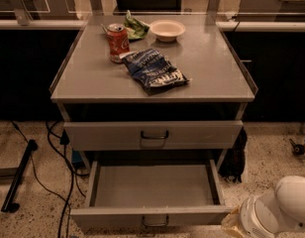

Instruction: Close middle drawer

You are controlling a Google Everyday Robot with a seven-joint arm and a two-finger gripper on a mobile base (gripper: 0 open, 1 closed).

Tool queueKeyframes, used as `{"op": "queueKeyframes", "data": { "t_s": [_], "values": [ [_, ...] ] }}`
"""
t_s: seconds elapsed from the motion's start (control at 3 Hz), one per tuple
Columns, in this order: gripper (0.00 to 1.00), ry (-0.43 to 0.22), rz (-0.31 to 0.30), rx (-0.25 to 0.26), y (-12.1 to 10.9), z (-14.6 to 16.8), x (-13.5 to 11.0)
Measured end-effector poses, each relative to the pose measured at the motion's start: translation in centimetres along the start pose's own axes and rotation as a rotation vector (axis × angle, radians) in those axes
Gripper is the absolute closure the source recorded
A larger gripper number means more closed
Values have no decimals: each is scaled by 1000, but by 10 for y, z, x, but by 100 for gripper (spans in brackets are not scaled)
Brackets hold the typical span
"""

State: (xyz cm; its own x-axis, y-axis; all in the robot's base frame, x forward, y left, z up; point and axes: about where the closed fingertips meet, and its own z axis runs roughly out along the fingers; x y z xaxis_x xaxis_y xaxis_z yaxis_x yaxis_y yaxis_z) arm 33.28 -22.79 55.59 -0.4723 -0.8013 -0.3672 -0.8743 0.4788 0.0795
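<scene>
The middle drawer [151,186] is pulled out wide open at the bottom of the grey cabinet. Its plain grey tray is empty. Its low front panel [151,217] faces me with a small dark loop handle [155,222] at its centre. My arm's white body [286,209] fills the lower right corner. The gripper [233,226] shows only as a tan part at the frame's bottom edge. It sits just right of the drawer's front right corner and appears apart from the handle.
Above the open drawer is a shut, taller drawer front [153,134] with a bigger handle. On the cabinet top [212,63] lie a red can [118,42], a blue chip bag [155,71], a green bag [135,28] and a white bowl [167,29]. Black cables [58,157] trail on the floor at left.
</scene>
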Motion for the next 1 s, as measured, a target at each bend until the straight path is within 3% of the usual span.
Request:
{"op": "queueKeyframes", "data": {
  "t_s": [0.67, 1.0],
  "values": [
    [100, 45, -20, -10, -5, 16, 5],
    [100, 59, -8, -5, -22, 40, 21]
  ]
}}
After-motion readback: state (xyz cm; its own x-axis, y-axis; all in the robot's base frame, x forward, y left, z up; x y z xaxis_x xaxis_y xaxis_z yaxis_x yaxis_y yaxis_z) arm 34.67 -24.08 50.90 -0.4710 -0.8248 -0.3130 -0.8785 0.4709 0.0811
